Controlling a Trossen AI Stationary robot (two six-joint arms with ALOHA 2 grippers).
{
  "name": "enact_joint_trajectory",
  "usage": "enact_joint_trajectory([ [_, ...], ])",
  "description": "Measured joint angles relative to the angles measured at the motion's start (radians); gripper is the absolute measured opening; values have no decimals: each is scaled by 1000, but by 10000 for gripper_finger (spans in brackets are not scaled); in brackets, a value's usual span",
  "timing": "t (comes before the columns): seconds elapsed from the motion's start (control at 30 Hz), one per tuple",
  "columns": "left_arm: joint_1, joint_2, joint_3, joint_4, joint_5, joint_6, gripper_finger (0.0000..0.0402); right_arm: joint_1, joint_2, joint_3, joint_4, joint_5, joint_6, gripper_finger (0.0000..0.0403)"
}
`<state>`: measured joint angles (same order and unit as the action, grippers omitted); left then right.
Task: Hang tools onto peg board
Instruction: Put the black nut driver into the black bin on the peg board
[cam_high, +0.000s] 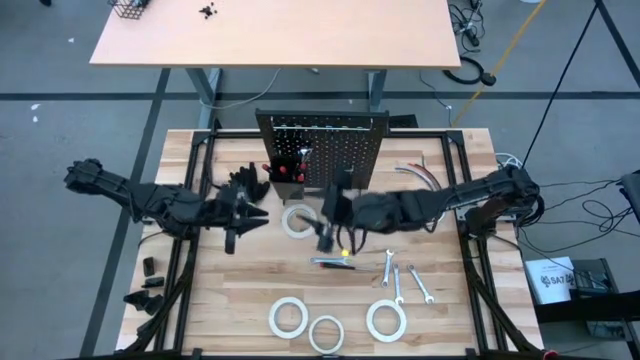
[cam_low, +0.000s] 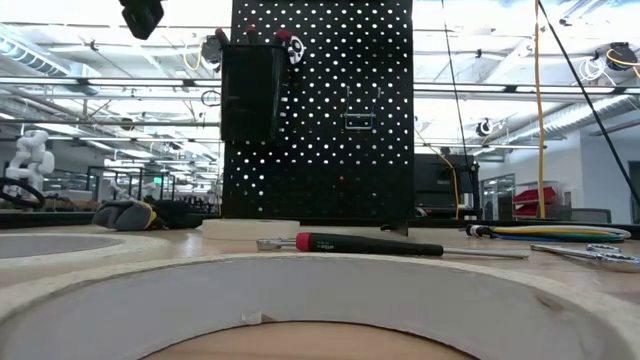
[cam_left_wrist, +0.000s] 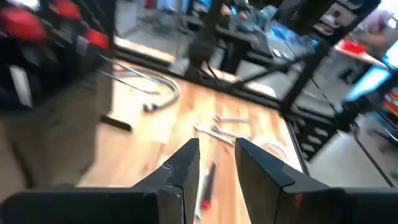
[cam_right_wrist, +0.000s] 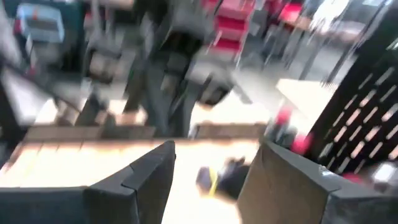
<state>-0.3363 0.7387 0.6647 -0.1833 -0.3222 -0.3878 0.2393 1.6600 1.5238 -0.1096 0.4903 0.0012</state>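
Note:
The black peg board (cam_high: 322, 150) stands upright at the table's far middle, its small bin (cam_low: 250, 95) holding red-handled screwdrivers. A red-and-black screwdriver (cam_high: 333, 262) lies flat in front of it, silver wrenches (cam_high: 398, 282) to its right. One white tape roll (cam_high: 297, 222) lies near the board; three more (cam_high: 326, 333) lie by the near edge. My left gripper (cam_high: 260, 218) hovers left of the board, open, nothing between its fingers (cam_left_wrist: 217, 168). My right gripper (cam_high: 328, 212) hovers before the board above the table, part open and empty (cam_right_wrist: 214, 168).
Black gloves (cam_high: 240, 185) lie left of the board. Curved grey hoses (cam_high: 420, 172) lie to its right. A black frame rail (cam_high: 190, 250) runs along the table's left side, with small dark parts (cam_high: 148, 285) beyond it. Bare wood shows between the screwdriver and the near rolls.

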Motion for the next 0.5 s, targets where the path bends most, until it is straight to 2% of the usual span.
enact_joint_trajectory([
  [0.1, -4, 36, 0, 1, 74, 1, 104, 44, 0, 0, -179, -29, 106, 231],
  [0.23, -17, 126, 0, 2, 207, 29, 104, 90, 1, 0, -442, -186, 296, 231],
  [0.3, -23, 182, 0, 0, 229, 30, 104, 112, 14, -5, -554, -241, 377, 231],
  [0.4, -25, 255, 0, 2, 228, 41, 104, 149, 22, -64, -606, -256, 444, 231],
  [0.5, -22, 319, -1, 24, 212, 67, 104, 169, 23, -153, -512, -252, 463, 231],
])
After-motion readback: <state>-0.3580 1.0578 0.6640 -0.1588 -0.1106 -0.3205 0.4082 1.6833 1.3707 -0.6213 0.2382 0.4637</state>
